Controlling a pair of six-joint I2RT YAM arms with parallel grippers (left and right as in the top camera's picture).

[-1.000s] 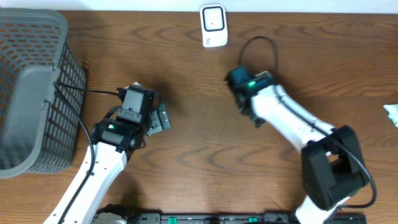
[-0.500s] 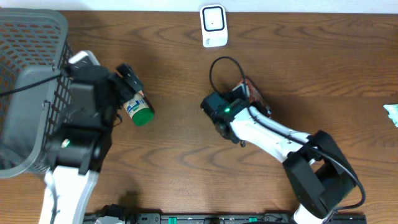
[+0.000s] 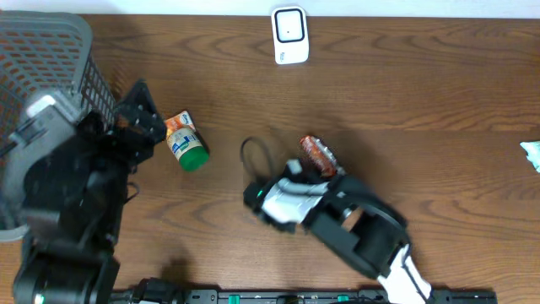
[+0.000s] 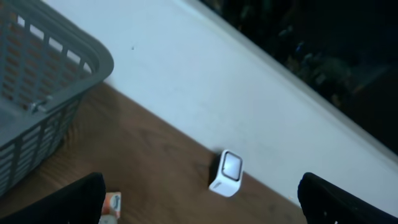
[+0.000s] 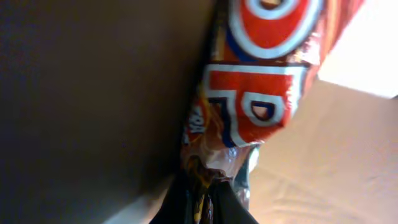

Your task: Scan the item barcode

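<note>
Grey basket point(image 3: 97, 89) left edge | scanner point(image 3: 289, 34) far edge | packet point(image 3: 318, 154) mid-table

Even overhead light; right wrist view dim, packet point(image 5: 261, 106) blurred.

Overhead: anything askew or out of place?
The green-capped bottle lies tipped on its side near the basket, not held. The snack packet is crumpled where the right hand pinches it.

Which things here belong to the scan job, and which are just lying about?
Job:
snack packet, pinched in the right gripper
white scanner

Lying about:
green-capped bottle
grey basket
white scrap
</note>
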